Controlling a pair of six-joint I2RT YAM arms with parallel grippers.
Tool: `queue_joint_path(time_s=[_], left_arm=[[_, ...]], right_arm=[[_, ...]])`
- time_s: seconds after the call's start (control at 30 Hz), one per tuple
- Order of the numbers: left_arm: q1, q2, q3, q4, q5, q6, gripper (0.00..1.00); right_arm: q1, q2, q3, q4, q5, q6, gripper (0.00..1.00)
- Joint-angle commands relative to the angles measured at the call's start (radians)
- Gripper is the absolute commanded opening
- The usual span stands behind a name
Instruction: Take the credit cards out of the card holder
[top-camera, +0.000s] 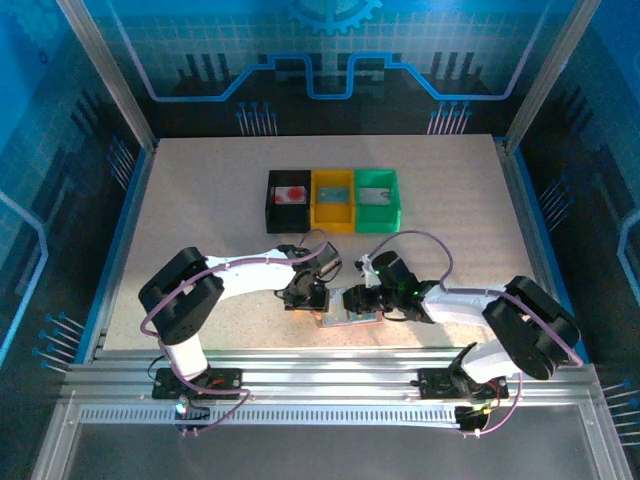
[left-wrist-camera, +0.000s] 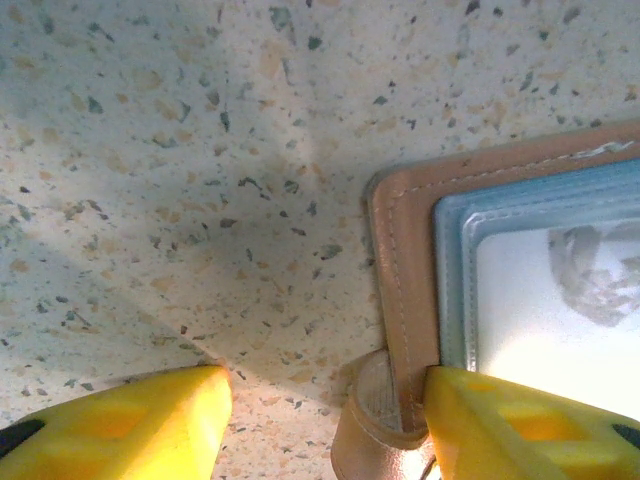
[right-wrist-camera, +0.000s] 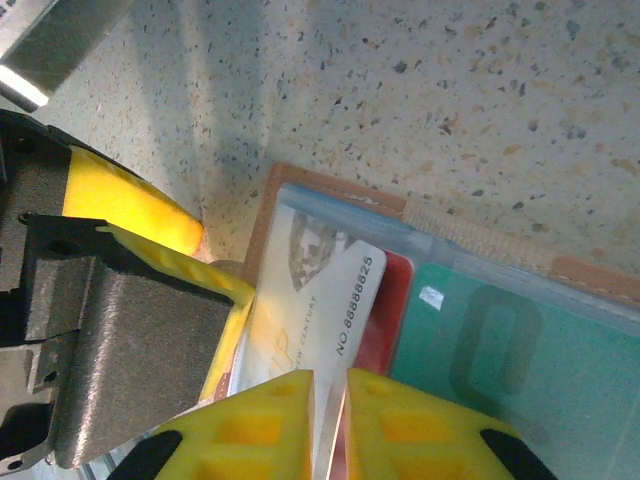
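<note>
The card holder (right-wrist-camera: 330, 190) lies open on the counter (right-wrist-camera: 450, 100). The left pincer (left-wrist-camera: 325, 385), half-spread, touches its soft edge. The right pincer (right-wrist-camera: 330, 420), nearly closed, straddles a stiff, slick pale card (right-wrist-camera: 330, 300) at its end, beside the red card (right-wrist-camera: 395, 300) and teal card (right-wrist-camera: 500, 350).

Both arms reach inward and low, wrists bent down; the left arm (top-camera: 235, 275) stretches right, and the left gripper (left-wrist-camera: 325, 415) points down with jaws partly apart; the right arm (top-camera: 470, 303) stretches left, and the right gripper (right-wrist-camera: 330, 400) is nearly closed, straddling a thin card (right-wrist-camera: 335, 290); the grippers sit just beside each other.
</note>
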Motion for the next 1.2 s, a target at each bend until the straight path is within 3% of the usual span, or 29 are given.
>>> queue_joint_path(time_s=[0.0,0.43,0.8,1.17], left_arm=[[-0.019,0.155,-0.070,0.161,0.102,-0.001,0.56],[-0.019,0.150,-0.069,0.158,0.102,-0.001,0.56],[-0.019,0.142,-0.066,0.148,0.096,0.003,0.56],[-0.018,0.135,-0.070,0.144,0.095,0.002,0.57]], right_arm=[[0.033,-0.016,-0.001,0.102,-0.111,0.001,0.15],[0.048,-0.020,-0.003,0.102,-0.115,-0.006,0.12],[0.052,-0.092,-0.021,0.051,-0.054,-0.026,0.00],[0.021,-0.138,-0.038,0.017,-0.037,-0.028,0.00]])
